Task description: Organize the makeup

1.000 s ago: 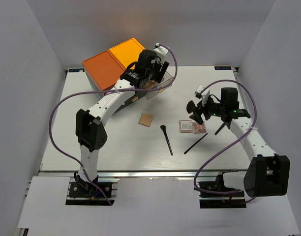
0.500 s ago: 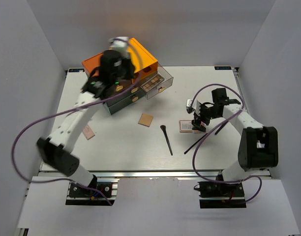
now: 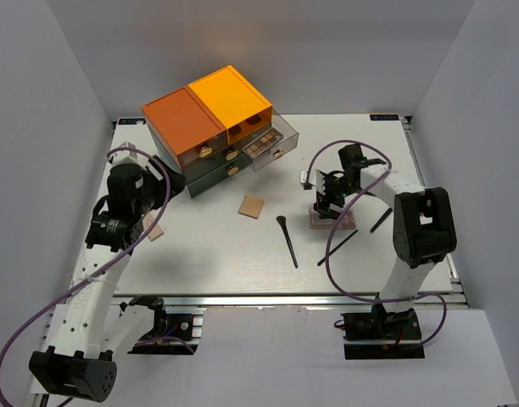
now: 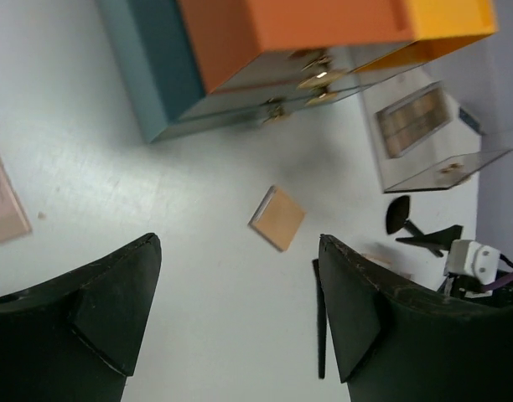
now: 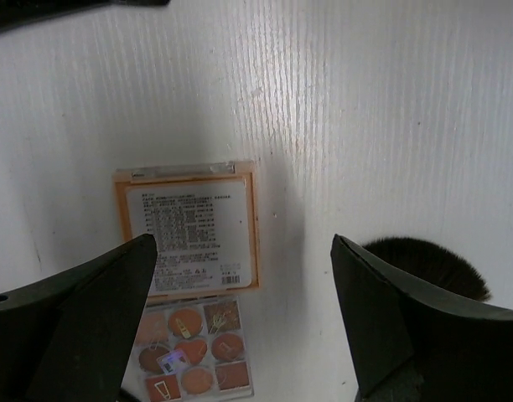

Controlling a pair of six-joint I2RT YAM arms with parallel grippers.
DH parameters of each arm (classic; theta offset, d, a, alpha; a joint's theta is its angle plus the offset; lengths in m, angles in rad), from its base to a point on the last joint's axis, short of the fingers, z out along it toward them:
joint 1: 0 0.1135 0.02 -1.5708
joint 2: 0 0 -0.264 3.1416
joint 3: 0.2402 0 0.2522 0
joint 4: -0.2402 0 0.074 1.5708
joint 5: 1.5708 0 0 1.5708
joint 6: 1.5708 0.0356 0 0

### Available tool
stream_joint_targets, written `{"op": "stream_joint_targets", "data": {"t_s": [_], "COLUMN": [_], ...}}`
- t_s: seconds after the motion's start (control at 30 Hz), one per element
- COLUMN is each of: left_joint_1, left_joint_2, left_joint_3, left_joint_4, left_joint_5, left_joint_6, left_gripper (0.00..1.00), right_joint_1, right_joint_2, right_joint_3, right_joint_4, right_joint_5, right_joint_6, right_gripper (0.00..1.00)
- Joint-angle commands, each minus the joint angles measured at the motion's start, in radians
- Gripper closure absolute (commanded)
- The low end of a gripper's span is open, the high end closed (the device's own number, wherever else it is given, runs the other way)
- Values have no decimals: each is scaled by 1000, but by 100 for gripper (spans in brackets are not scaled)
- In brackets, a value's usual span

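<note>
I hold my right gripper (image 5: 242, 243), jaws apart, over 2 palettes (image 5: 189, 228) toward the right edge; next, lower and pinch 1.

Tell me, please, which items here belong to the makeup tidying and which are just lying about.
Makeup to organize: tan compact, black brushes, eyeshadow palettes.
Not makeup: drawer box, its open clear drawer.

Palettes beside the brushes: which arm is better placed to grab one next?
Right, probably. Its open right gripper hangs directly over the two palettes, while the left gripper, also open, is far across the table.
</note>
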Motion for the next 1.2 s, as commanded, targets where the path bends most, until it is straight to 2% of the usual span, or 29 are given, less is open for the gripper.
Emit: {"op": "stream_joint_targets", "data": {"t_s": [0.0, 0.33, 1.17], "left_joint_1": [13, 37, 53], "left_joint_2": [-35, -30, -29], "left_joint_3": [-49, -101, -185], "left_joint_4": [-54, -70, -20], "left_joint_5": [10, 24, 55], "left_joint_6": [-79, -85, -94], "left_gripper": [14, 12, 12], "right_joint_1": [33, 54, 59], "right_joint_2": [22, 62, 33], "right_joint_3": [53, 42, -27], "right_joint_4": [-12, -31, -75], "right_joint_5": [23, 69, 85], "right_joint_6": [-7, 13, 7], "right_gripper": [10, 11, 11]}}
